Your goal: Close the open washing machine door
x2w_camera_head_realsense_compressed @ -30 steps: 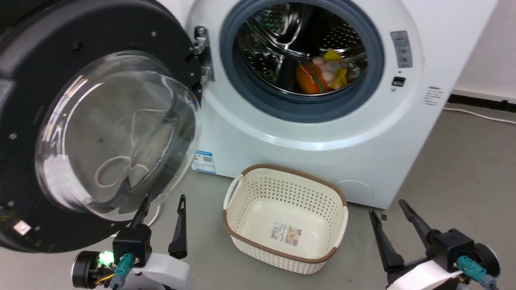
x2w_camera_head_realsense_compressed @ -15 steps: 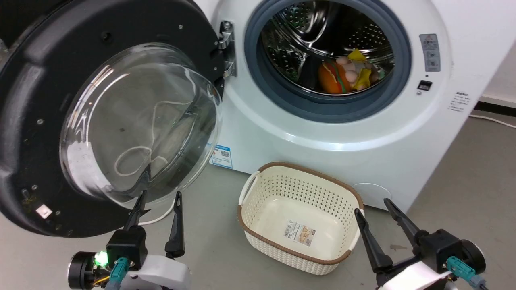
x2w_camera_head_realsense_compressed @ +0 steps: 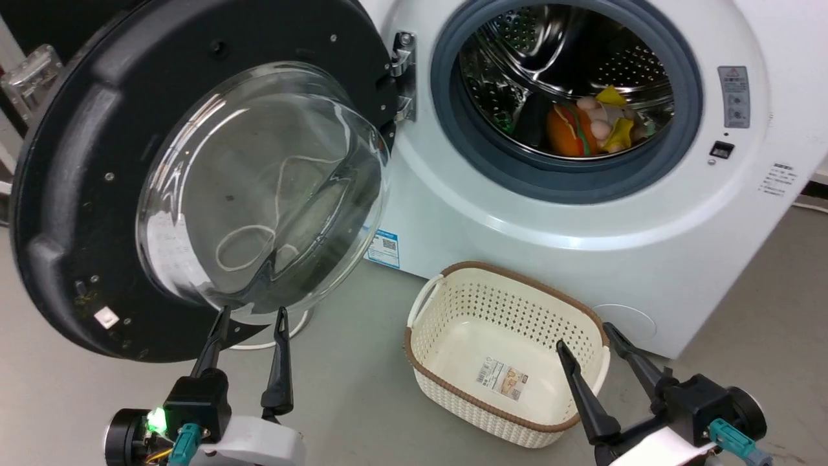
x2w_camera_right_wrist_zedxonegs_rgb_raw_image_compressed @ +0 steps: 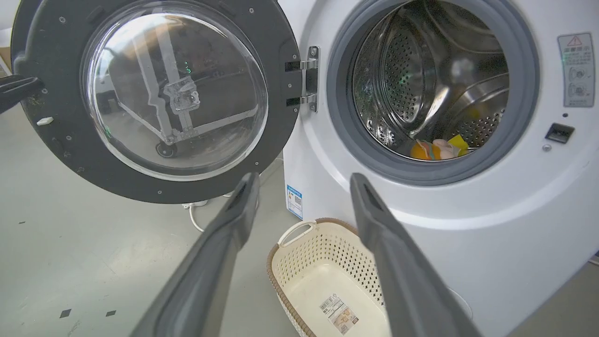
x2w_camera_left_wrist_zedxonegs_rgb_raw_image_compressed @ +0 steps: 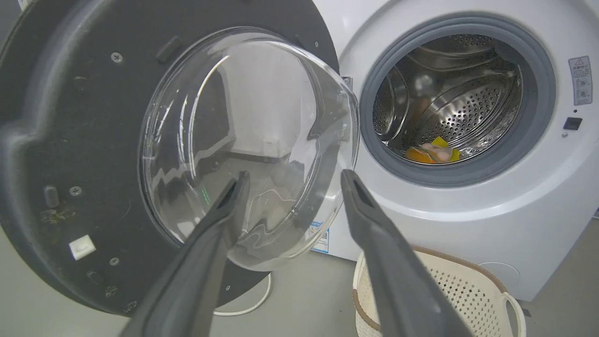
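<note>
The washing machine door [x2w_camera_head_realsense_compressed: 84, 162] stands wide open to the left of the washing machine [x2w_camera_head_realsense_compressed: 517, 213], hanging on its metal hinge [x2w_camera_head_realsense_compressed: 402, 71]. Its black rim and bulging glass bowl [x2w_camera_head_realsense_compressed: 259, 188] face me. My left gripper [x2w_camera_head_realsense_compressed: 252, 312] is open, its fingertips just below the bowl's lower edge. In the left wrist view the door [x2w_camera_left_wrist_zedxonegs_rgb_raw_image_compressed: 70, 117] looms close ahead of the open left gripper [x2w_camera_left_wrist_zedxonegs_rgb_raw_image_compressed: 295, 174]. My right gripper [x2w_camera_head_realsense_compressed: 585, 336] is open over the basket's near right corner. The right wrist view shows the door [x2w_camera_right_wrist_zedxonegs_rgb_raw_image_compressed: 281, 117], the machine [x2w_camera_right_wrist_zedxonegs_rgb_raw_image_compressed: 468, 224] and the open right gripper [x2w_camera_right_wrist_zedxonegs_rgb_raw_image_compressed: 305, 176].
A cream perforated basket [x2w_camera_head_realsense_compressed: 511, 272] with a brown rim stands on the grey floor in front of the machine. Colourful soft toys [x2w_camera_head_realsense_compressed: 582, 126] lie inside the steel drum. A white cable [x2w_camera_head_realsense_compressed: 284, 333] loops on the floor under the door.
The head view has shifted, so the door, machine and basket sit further right in the picture. The left fingertips now stand closer under the glass bowl. Both grippers stay open.
</note>
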`<state>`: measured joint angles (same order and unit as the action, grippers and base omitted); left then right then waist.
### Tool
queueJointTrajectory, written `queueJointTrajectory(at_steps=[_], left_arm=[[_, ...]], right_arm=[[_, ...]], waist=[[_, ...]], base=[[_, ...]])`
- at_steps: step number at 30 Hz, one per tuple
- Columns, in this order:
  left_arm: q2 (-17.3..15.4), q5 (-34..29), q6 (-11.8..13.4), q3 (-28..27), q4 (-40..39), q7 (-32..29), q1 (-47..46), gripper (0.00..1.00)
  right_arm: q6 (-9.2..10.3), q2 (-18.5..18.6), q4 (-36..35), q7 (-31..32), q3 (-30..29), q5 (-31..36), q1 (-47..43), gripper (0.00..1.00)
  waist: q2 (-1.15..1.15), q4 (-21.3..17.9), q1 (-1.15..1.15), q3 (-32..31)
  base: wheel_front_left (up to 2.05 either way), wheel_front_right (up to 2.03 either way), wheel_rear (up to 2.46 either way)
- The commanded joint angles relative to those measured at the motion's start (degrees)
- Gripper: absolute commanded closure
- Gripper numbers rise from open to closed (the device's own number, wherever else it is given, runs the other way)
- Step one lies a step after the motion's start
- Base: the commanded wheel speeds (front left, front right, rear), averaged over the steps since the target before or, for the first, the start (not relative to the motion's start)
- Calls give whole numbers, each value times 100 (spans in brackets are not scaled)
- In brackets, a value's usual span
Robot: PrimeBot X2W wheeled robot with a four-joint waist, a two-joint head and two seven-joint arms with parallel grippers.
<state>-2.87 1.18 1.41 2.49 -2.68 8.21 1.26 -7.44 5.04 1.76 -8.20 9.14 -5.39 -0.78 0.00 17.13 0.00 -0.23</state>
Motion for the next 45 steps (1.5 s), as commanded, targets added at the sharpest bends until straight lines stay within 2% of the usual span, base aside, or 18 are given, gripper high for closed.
queueJointTrajectory(at_steps=[1,8,9,10,11,18,24,28,31,39,42,45], left_arm=[[-5,15,29,-13,-35,59,69,0],[-4,25,9,-38,-63,143,67,0],[-4,35,-7,-44,-69,155,62,27],[-4,48,-29,-51,-77,167,56,76],[-9,59,-61,-56,-105,179,43,100],[-89,230,-297,-346,-606,263,-144,100],[-416,561,-535,-988,-882,335,-716,100],[-768,1097,-631,-1622,-623,382,-1366,100],[-1089,1788,-670,-2169,-15,324,-2011,100],[-1989,3500,-548,-3257,1926,-900,-3611,100],[-2145,4139,-399,-3546,2582,-1566,-4045,100],[-2201,4859,-218,-3743,3158,-2597,-4356,100]], right_arm=[[-3,31,21,-61,28,-48,57,0],[-3,26,9,-144,43,-86,9,0],[-3,25,3,-156,38,-87,-6,0],[-3,24,-4,-168,31,-86,-23,0],[-3,24,-10,-180,23,-87,-40,0],[-3,4,-105,-264,-74,-75,-203,0],[-3,137,-193,-336,-56,-62,-158,0],[-4,222,-235,-383,1,-95,-42,0],[-4,281,-256,-419,38,-124,35,0],[-4,451,-270,-515,178,-234,254,0],[-4,520,-274,-551,194,-272,331,0],[-4,567,-273,-587,231,-305,386,0]], waist=[[0,23,0,-3],[0,177,0,-21],[0,200,0,-22],[0,224,0,-22],[0,247,0,-24],[0,400,0,40],[0,389,0,322],[0,354,0,535],[0,339,0,690],[0,231,0,1063],[0,205,0,1191],[0,184,0,1281]], base=[[0,0,0],[0,0,0],[0,0,0],[0,0,0],[0,0,0],[0,0,0],[0,0,0],[0,0,0],[0,0,0],[0,0,0],[0,0,0],[0,0,0]])
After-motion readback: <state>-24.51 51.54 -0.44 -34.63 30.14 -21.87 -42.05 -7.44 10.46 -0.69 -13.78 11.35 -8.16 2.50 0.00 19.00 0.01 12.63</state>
